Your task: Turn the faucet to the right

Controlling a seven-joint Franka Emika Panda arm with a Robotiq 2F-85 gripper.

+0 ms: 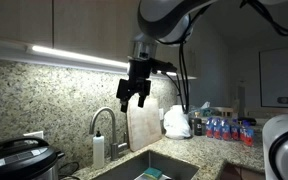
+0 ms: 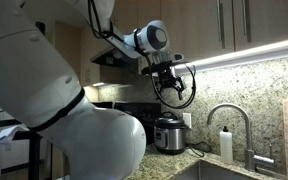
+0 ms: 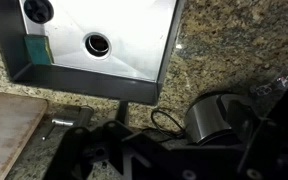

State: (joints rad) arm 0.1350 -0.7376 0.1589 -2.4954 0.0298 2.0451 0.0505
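The gripper [image 1: 132, 99] hangs in mid-air, fingers apart and empty, above and just beside the faucet [image 1: 105, 124], which stands behind the sink [image 3: 134, 30] on the granite surface [image 1: 199, 150], next to a soap bottle [image 1: 98, 150]. To do this well, it should probably descend beside the arched spout and push it rightward, sweeping around the base. It should stay clear of the bottle.

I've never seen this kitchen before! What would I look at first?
Probably the robot: its black gripper hangs open in the air, higher than the silver gooseneck faucet. The faucet arches over a steel sink, with a small white soap bottle right beside it. A round black cooker sits nearby on the speckled granite counter.
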